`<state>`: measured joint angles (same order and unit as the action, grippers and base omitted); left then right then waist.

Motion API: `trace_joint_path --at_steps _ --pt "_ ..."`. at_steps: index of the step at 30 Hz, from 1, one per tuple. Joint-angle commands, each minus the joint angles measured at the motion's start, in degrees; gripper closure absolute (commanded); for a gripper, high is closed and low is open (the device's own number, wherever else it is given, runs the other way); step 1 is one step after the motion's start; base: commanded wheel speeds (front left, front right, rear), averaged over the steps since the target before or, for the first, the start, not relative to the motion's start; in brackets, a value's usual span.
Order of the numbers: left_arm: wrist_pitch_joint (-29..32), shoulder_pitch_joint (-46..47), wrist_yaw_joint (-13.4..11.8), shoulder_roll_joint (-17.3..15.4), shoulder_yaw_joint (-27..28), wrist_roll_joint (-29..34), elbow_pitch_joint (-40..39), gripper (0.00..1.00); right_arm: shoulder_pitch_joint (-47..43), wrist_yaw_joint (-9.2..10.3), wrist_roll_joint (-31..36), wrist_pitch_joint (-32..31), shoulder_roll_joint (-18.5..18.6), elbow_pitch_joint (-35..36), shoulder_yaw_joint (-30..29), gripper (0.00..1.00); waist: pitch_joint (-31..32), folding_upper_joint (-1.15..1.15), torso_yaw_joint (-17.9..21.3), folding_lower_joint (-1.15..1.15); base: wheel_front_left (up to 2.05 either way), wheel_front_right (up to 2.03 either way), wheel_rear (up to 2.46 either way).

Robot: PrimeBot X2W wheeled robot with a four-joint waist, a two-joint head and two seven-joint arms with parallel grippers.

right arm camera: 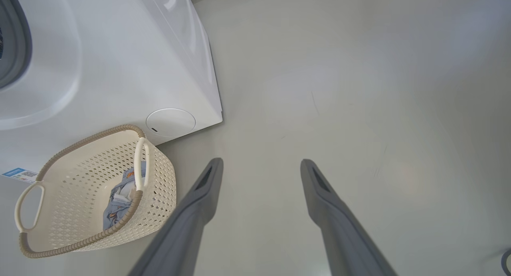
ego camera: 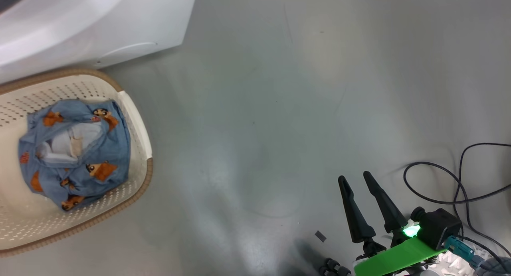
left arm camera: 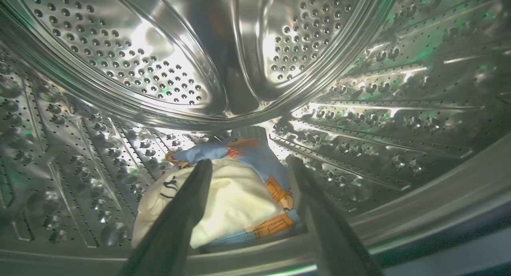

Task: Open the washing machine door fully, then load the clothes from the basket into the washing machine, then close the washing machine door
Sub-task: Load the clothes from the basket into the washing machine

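Observation:
My left gripper (left arm camera: 250, 162) is inside the washing machine's steel drum (left arm camera: 119, 60), open. Just past its fingertips, a cream garment with dark markings (left arm camera: 231, 200) and a light blue printed one (left arm camera: 259, 156) lie bundled on the drum floor. The white washing machine (ego camera: 80, 24) (right arm camera: 119, 68) stands at the upper left, its grey seal (right arm camera: 18, 40) showing. The washing machine door is out of view. In front of it sits the cream basket (ego camera: 135, 120) (right arm camera: 159, 176), holding a blue printed garment (ego camera: 80, 156) (right arm camera: 117, 204). My right gripper (ego camera: 355, 178) (right arm camera: 261, 162) hangs open above bare floor, right of the basket.
Black cables (ego camera: 459, 180) loop on the grey floor at the right. A small dark scrap (ego camera: 320, 236) lies near my right gripper. The machine's front carries a round cover (right arm camera: 170, 122) and a blue label (right arm camera: 18, 173).

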<state>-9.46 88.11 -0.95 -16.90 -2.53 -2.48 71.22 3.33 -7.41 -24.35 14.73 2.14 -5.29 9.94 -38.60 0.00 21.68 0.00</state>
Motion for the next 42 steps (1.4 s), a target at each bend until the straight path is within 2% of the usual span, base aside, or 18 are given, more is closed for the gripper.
trace_joint_path --at_steps 1,6,16,29,35,42 --pt "0.12 0.75 -0.42 -1.53 0.0 -0.22 -1.06 0.0 -1.97 -0.08 -0.47 0.27 0.75 0.74 0.86 0.0 0.59 0.0 -0.57 0.0 0.0 0.0 0.0" --pt "0.53 -1.69 -1.99 0.66 0.13 -1.22 0.86 0.0 -1.75 -0.08 -0.25 0.27 0.88 0.4 0.95 0.0 3.18 0.0 -2.03 0.0 0.0 0.0 0.0" --pt "-2.47 -9.21 -3.11 4.57 2.48 -5.39 2.09 0.0 -2.04 -0.08 0.19 0.27 2.33 -0.32 0.08 0.0 10.23 0.0 -5.45 0.0 0.0 0.0 0.0" --pt "-5.47 -20.11 -0.61 9.22 5.1 -10.11 0.59 0.0 -3.07 -0.08 1.01 0.27 3.1 -1.05 -2.43 0.0 18.89 0.0 -10.73 0.0 0.0 0.0 0.0" --pt "-5.51 -27.41 0.9 11.46 5.54 -10.96 -6.7 0.0 -3.63 -0.08 1.48 0.27 3.01 -1.09 -3.71 0.0 22.35 0.0 -13.22 0.0 0.0 0.0 0.0" --pt "-5.52 -35.51 3.84 13.52 4.17 -11.46 -14.81 0.0 -3.63 -0.08 1.98 0.27 2.95 -0.8 -5.37 0.0 25.49 0.0 -15.88 0.0 0.0 0.0 0.0"
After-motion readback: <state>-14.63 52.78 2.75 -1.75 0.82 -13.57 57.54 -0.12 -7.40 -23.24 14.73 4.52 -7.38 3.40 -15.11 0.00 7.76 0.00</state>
